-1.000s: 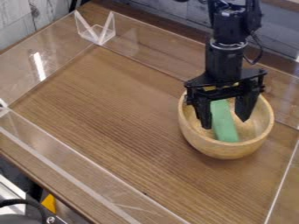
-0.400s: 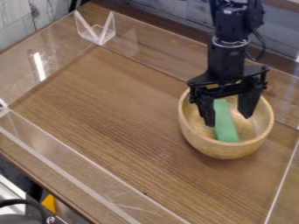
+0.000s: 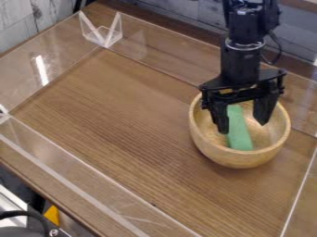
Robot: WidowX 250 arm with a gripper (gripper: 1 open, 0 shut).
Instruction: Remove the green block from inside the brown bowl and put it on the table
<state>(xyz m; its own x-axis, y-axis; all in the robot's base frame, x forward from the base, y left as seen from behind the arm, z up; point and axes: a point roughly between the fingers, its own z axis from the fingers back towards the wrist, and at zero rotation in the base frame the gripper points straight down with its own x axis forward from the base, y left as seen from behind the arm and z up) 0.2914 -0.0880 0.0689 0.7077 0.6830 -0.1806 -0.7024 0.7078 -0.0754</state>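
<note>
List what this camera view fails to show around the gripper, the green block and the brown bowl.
- Whether the fingers touch the green block: too small and blurred to tell; the open gripper straddles it.
- The block's upper end: hidden behind the gripper.
- The brown bowl's inner floor under the block: covered by the block.
- The arm above the gripper: cut off by the top edge.
- The table's right side: cut off by the right edge.

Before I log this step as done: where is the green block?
In the camera view the green block lies inside the brown bowl at the right of the table, between the fingers of the open gripper.
</note>
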